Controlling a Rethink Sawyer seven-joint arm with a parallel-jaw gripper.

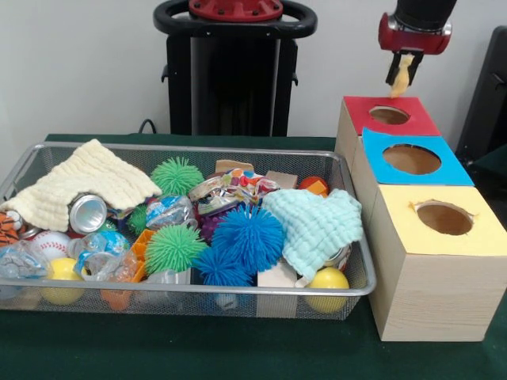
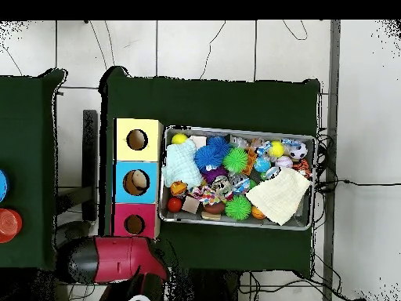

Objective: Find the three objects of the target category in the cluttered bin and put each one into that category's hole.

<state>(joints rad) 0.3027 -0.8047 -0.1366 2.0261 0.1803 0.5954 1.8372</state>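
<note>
Hovering claw: my gripper (image 1: 403, 77) hangs above the red-topped box (image 1: 390, 115), its black fingers nearly together and pinched on a pale yellow-tan plush toy (image 1: 404, 77).
Toy's lie: long axis close to vertical, lower end pointing down toward the hole (image 1: 389, 115); it sits just above and slightly toward the hole's right rim, apart from the card.
Front view only: the grip itself, the toy, and a tiger-striped plush (image 1: 9, 227) tucked at the wire bin (image 1: 190, 290)'s left edge beneath a cream cloth (image 1: 83, 190).
Overhead view only: the red arm (image 2: 117, 259) lying low across the frame beside the red box; claw and toy are hidden under it. I also see something tan inside the blue-topped box's hole (image 2: 139, 183); what it is I cannot tell.
Bin: beside the three boxes, heaped with spiky green balls (image 1: 174, 248) and blue balls (image 1: 247, 237), smooth yellow balls (image 1: 328, 279), a crushed can (image 1: 87, 213) and a mint cloth (image 1: 317, 226).
</note>
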